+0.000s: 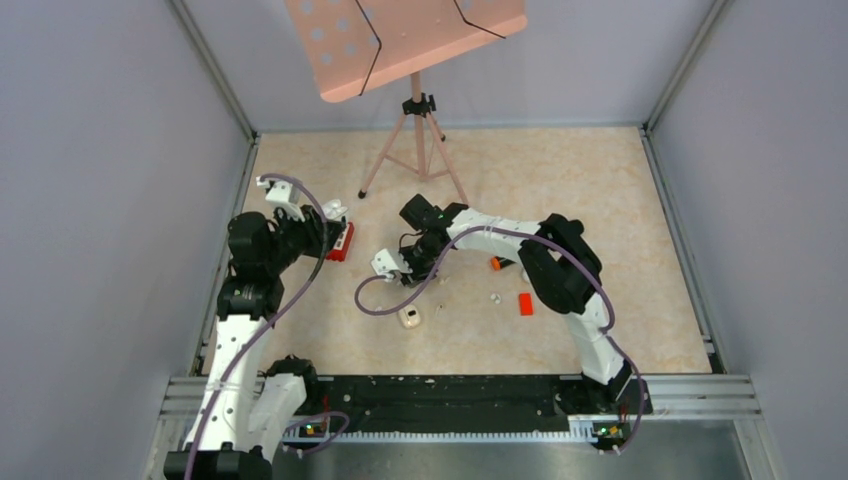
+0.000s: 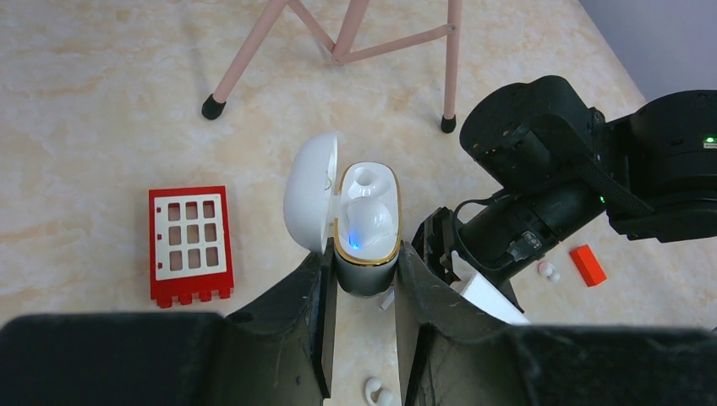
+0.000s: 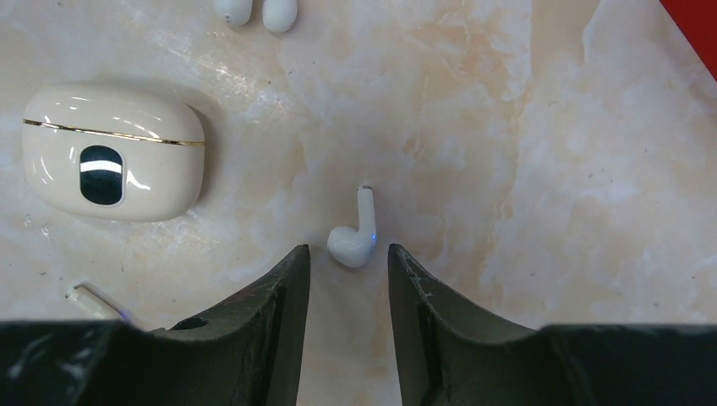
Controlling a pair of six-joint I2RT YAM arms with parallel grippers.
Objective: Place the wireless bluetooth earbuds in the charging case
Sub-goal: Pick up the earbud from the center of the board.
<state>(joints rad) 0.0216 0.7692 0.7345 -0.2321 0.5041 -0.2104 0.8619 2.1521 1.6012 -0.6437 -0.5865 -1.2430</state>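
We look straight down past the right claw (image 3: 348, 250), its two dark fingers (image 3: 279, 313) spread apart over a pale marbled counter (image 3: 524, 169). A white stemmed earbud (image 3: 355, 237) lies between the fingertips, touching neither. Well to the left sits a closed cream case (image 3: 112, 152) with a gold seam and a dark oval window. Two more earbuds (image 3: 254, 10) are cut off by the top edge. A thin white stem (image 3: 91, 300) shows at lower left, and a red corner (image 3: 695, 25) at upper right.
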